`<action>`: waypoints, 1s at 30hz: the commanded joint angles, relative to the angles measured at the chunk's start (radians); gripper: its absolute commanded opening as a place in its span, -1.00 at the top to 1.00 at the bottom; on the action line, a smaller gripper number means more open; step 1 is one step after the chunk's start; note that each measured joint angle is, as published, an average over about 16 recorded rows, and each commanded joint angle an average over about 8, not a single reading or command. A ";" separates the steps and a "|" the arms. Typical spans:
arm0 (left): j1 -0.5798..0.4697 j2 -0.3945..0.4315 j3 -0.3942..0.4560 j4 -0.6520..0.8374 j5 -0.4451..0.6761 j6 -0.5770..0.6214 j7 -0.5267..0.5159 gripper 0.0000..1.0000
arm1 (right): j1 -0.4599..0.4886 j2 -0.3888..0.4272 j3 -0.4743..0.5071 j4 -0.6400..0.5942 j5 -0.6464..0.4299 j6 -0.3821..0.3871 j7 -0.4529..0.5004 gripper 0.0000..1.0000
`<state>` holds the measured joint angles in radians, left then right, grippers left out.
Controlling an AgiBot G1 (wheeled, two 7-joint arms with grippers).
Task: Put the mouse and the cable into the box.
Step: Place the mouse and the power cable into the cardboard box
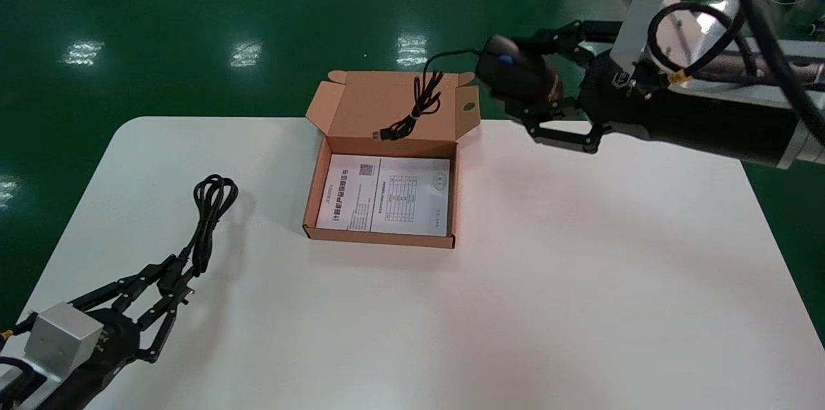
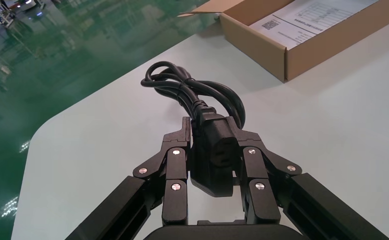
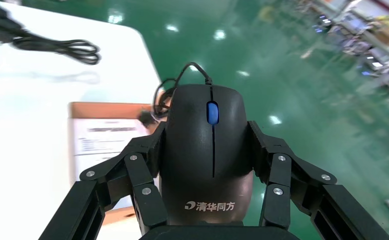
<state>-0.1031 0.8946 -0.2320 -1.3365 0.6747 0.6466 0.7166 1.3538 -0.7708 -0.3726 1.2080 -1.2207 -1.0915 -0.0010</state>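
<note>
Beyond the far edge of the white table, just right of the open brown cardboard box, my right gripper is clenched on the flanks of the black corded mouse, held aloft. Its thin bundled cord hangs before the box's back flap. I judge the shell light, hard and slick, so the sides are the right place to hold it. Near the table's left corner, my left gripper clamps the rigid plug of the looped black power cable. Its limp loops should trail.
</note>
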 commanded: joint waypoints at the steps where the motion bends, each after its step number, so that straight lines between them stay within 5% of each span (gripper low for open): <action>1: 0.010 0.004 -0.009 -0.001 -0.006 0.007 0.007 1.00 | -0.006 0.005 -0.009 0.018 0.000 -0.016 0.017 1.00; 17: 0.031 0.030 -0.029 -0.003 -0.017 0.029 0.036 1.00 | -0.054 -0.073 -0.076 0.029 -0.033 -0.068 -0.068 1.00; 30: 0.052 0.040 -0.036 -0.009 -0.017 0.016 0.040 1.00 | -0.027 -0.212 -0.116 -0.194 -0.064 -0.083 -0.273 1.00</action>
<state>-0.0542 0.9343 -0.2651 -1.3446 0.6594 0.6611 0.7558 1.3303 -0.9864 -0.4846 1.0004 -1.2786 -1.1766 -0.2839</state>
